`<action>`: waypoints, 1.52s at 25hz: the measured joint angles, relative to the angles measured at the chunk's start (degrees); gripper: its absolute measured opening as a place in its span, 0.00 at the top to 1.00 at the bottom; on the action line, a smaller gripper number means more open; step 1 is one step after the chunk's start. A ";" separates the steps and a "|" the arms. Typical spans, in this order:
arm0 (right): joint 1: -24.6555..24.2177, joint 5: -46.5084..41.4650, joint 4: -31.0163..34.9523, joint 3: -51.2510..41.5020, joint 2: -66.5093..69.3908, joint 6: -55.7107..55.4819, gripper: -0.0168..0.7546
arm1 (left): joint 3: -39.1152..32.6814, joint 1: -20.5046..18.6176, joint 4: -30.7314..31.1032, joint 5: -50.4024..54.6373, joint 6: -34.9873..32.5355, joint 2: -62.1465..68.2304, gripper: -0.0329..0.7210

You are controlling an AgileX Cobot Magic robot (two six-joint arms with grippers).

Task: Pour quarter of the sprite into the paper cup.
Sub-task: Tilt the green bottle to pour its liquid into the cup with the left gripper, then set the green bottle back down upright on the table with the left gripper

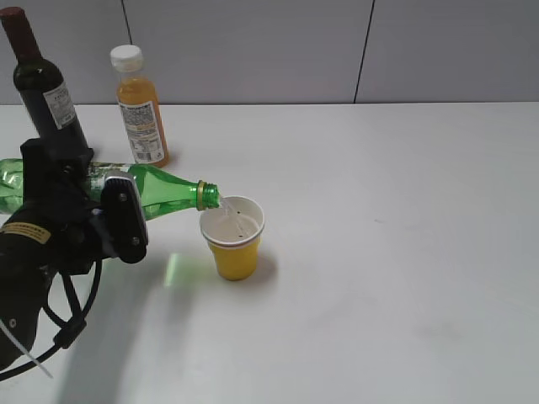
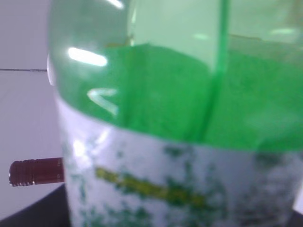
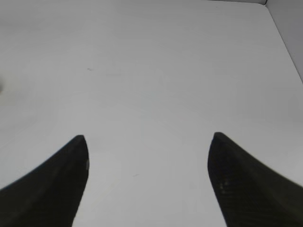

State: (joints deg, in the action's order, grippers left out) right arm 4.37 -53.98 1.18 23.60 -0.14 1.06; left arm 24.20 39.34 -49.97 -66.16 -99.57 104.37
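The green sprite bottle (image 1: 164,192) lies almost level, its open mouth just over the rim of the yellow paper cup (image 1: 234,251). A thin clear stream runs from the mouth into the cup. My left gripper (image 1: 105,198) is shut on the sprite at its label. The left wrist view is filled by the blurred sprite bottle (image 2: 180,123), with liquid inside it and the label below. My right gripper (image 3: 149,142) is open and empty over bare table; it does not show in the exterior view.
A dark wine bottle (image 1: 46,88) and an orange-juice bottle (image 1: 141,109) with a white cap stand at the back left, behind my left arm. The wine bottle's red top (image 2: 35,172) shows in the left wrist view. The white table (image 1: 404,252) stretches right.
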 joint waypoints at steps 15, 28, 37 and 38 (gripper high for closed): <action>0.00 0.00 0.00 0.00 0.00 0.00 0.21 | 0.00 0.00 1.59 -0.26 9.72 0.00 0.35; 0.00 0.00 0.00 0.00 0.00 0.00 0.21 | 0.00 0.00 10.58 -0.34 44.43 0.00 0.35; 0.00 0.00 0.00 0.00 0.00 0.00 0.21 | 0.00 -6.28 24.03 -0.40 70.27 0.00 0.35; 0.00 0.00 0.00 0.00 0.00 0.00 0.21 | 0.00 -7.16 25.41 -0.40 73.56 0.00 0.35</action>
State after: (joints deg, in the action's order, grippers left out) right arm 4.37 -53.98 1.18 23.60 -0.14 1.06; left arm 24.20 32.18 -24.56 -66.56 -26.02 104.37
